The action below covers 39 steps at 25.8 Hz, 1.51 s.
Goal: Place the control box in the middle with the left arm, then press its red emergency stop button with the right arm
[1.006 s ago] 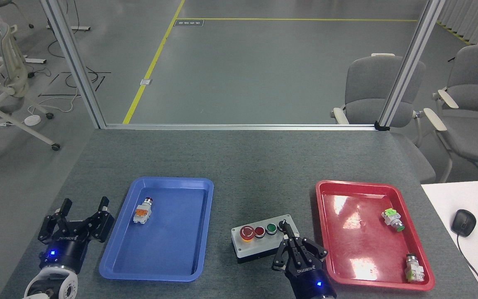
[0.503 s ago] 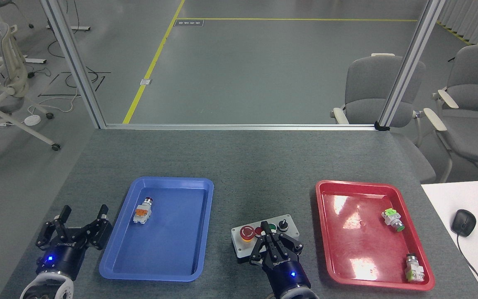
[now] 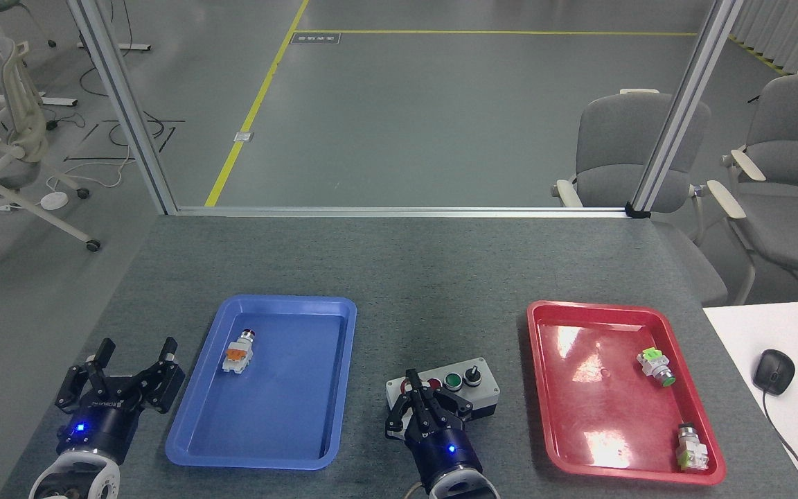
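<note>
- Our control box (image 3: 460,395) sits on the bare grey tabletop (image 3: 413,277) between the blue tray (image 3: 333,312) and the red tray (image 3: 544,430), so placement looks done.
- Our right pincer (image 3: 414,385), fingers drawn together and grasping nothing, hangs over the box's left end, hiding most of the red emergency stop button (image 3: 409,386); contact we cannot tell.
- To press well, we judge: centre on the cap and push straight down, so the box does not skid.
- Our left pincer (image 3: 134,351) rests spread apart, left of the blue tray.
- Beyond lie a metal frame (image 3: 399,210), a grey floor and chairs (image 3: 621,149).
</note>
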Available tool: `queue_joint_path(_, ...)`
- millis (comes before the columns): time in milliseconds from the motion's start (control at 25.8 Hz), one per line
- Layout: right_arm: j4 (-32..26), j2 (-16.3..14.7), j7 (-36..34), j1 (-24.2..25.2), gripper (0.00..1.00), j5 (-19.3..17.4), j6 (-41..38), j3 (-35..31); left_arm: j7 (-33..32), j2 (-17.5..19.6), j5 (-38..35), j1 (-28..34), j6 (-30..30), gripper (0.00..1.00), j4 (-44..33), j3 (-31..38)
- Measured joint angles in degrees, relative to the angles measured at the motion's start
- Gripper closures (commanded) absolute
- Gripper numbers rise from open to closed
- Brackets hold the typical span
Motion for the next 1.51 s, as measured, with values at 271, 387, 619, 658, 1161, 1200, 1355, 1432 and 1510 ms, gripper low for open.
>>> queue_joint_path(271, 2.77, 0.36, -0.08, -0.61, 1.00, -0.27, 0.40, -0.07, 0.00, -0.18, 0.00, 0.18, 0.00, 0.01, -0.05, 0.01)
queue_joint_path(387, 4.14, 0.77, -0.26, -0.78, 1.00, -0.28, 0.59, -0.01, 0.00, -0.30, 0.00, 0.16, 0.00, 0.01, 0.00, 0.00)
queue_joint_path(619, 4.34, 1.15, -1.58, -0.78, 1.00, -0.25, 0.80, -0.02, 0.00, -0.42, 0.00, 0.03, 0.00, 0.01, 0.11, 0.00)
queue_joint_path(658, 3.39, 1.15, -0.93, -0.70, 1.00, -0.21, 0.88, -0.14, 0.00, -0.43, 0.00, 0.03, 0.00, 0.01, 0.11, 0.00)
queue_joint_path(1161, -14.80, -1.30, -1.53, 6.57, 0.00, -0.03, -0.77, -10.24, 0.04, -2.11, 0.00, -0.14, 0.02, 0.01, 0.36, 0.00)
queue_joint_path(1200, -15.54, -1.95, -1.61, 7.48, 0.00, -0.02, -1.78, -11.79, 0.04, -2.65, 0.00, -0.09, 0.02, 0.01, 0.39, -0.01)
queue_joint_path(1355, -16.91, -4.31, -1.71, 10.01, 0.00, -0.02, -3.65, -16.94, 0.04, -5.96, 0.09, 0.94, 0.15, 0.01, -0.43, -0.08)
queue_joint_path(1432, -17.76, -5.26, -1.77, 11.24, 0.00, -0.02, -4.12, -19.43, 0.04, -7.54, 0.15, 1.73, -0.01, 0.01, -1.44, -0.14)
queue_joint_path(1510, -18.77, -5.83, -1.60, 12.47, 0.00, -0.01, -4.58, -21.67, 0.04, -8.41, 0.27, 2.53, 0.12, 0.01, -2.37, -0.16)
